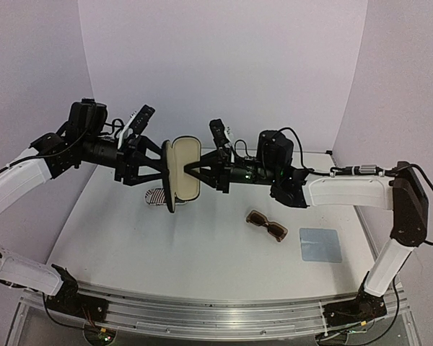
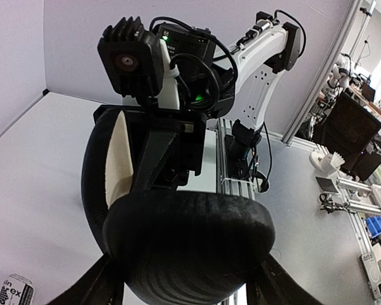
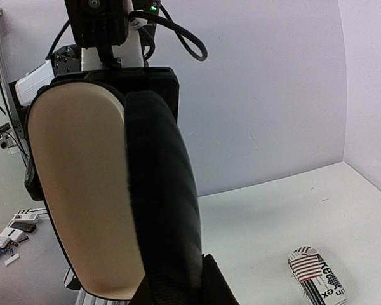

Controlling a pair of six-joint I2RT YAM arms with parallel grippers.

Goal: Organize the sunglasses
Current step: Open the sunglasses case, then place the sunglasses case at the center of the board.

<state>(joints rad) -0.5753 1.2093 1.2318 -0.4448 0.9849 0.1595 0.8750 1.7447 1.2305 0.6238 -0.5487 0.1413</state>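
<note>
The left gripper [image 1: 162, 170] is letting go of the dark outer shell of an open black case [image 1: 182, 167], its fingers [image 2: 96, 286] opening on either side of the rounded half in the left wrist view. The right gripper [image 1: 200, 173] is facing it from the other side and is pinching the edge of the cream-lined half, so the two tools are meeting almost nose to nose with the case hanging between them, clear of the table [image 1: 202, 252]. The left arm is rising from the near left corner, bending at the elbow and reaching level toward the centre. The right arm is standing upright at the right edge, folding at a high elbow and stretching its white forearm leftward, also roughly level. The case is standing on end, hinge upright between the two halves, with its pale lining turned toward the overhead camera. Directly below it a white striped case [image 1: 156, 196] is lying on the table, partly hidden from above by the held case and the left gripper. The brown sunglasses [image 1: 265, 225] are lying flat on the table to the right of centre, under the right forearm's near side and well apart from both grippers. A light-blue cloth [image 1: 320, 244] is lying just beyond them toward the right edge.
</note>
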